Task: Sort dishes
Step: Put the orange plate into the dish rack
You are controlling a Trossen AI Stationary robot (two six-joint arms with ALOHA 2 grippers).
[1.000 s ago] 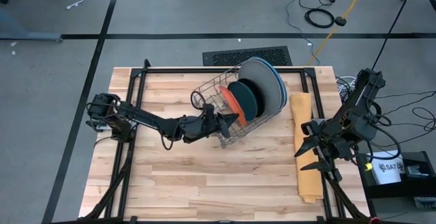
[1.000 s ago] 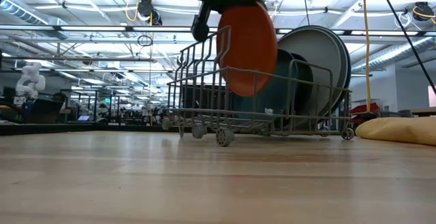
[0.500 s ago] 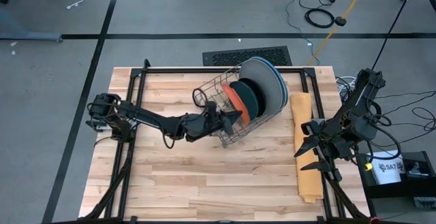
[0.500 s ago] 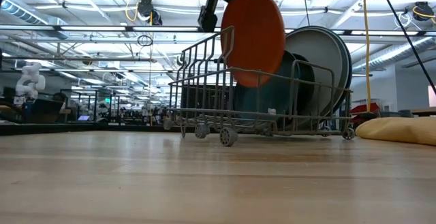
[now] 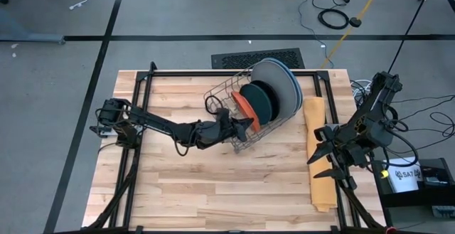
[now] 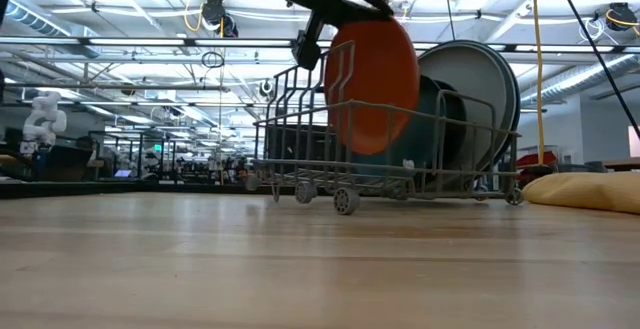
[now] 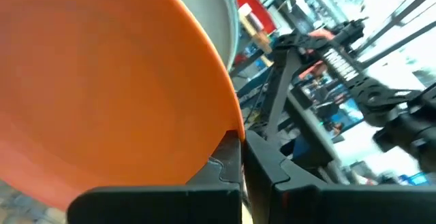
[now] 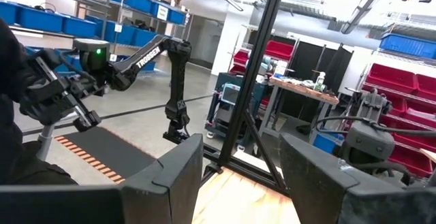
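Note:
My left gripper (image 5: 240,123) reaches from the table's left into the grey wire rack (image 5: 226,97) and is shut on the orange plate (image 6: 372,87). The plate stands on edge in the rack, in front of the teal and black plates (image 5: 260,100). Behind those, the large grey and blue plates (image 5: 283,84) stand in the rack's far right end. My right gripper (image 5: 324,156) waits open at the table's right edge, over the yellow-orange cloth (image 5: 317,149). My left gripper pinches the orange plate's rim (image 7: 230,123) between its two fingers, at the plate's upper edge. The fingers come from the table's left, slanting down. The plate hangs nearly upright inside the rack's wires; whether its lower edge (image 6: 368,149) rests on the rack, I cannot tell.
The rack stands on small wheels (image 6: 345,201) on the wooden table (image 5: 199,184). A black frame (image 5: 142,77) runs along the table's edges. Bare wood lies on the near side of the rack.
My left gripper has carried the orange plate toward the table's right, closer to the teal plate, lifting it a little and then lowering it deeper into the rack. The rack has rolled a little toward the table's right.

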